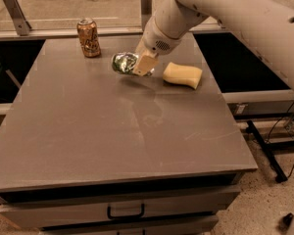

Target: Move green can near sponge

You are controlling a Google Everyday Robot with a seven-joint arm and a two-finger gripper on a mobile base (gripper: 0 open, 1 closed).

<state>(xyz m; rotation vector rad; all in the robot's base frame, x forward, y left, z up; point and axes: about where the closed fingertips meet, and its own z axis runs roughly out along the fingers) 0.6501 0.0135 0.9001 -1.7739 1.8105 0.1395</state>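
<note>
1. A white arm (pixel 245 18) reaches in from the upper right and bends down toward the far middle of a grey table (pixel 112 136).
2. The gripper (pixel 143 65) sits at the end of that arm, low over the far part of the table, between the two cans and the sponge.
3. The gripper is pinching the green can (pixel 122 62). One tan finger (pixel 146 61) lies across the can's right end, and the other finger is hidden behind the can.
4. The green can is held on its side, dented and shiny, with its silver end turned to the left. A shadow falls on the table just below it. It hangs above the surface.
5. The sponge (pixel 182 75) is a pale yellow block lying flat on the table just to the right of the gripper. It is near the green can but not touching it, and the finger stands between them.
6. An orange-brown can (pixel 88 37) stands upright near the far left part of the table, apart from the green can and farther back.
7. What either can holds cannot be seen.
8. Under the table's front edge is a drawer (pixel 63 213) with a dark handle (pixel 125 212). The drawer is closed, so its inside is hidden.
</note>
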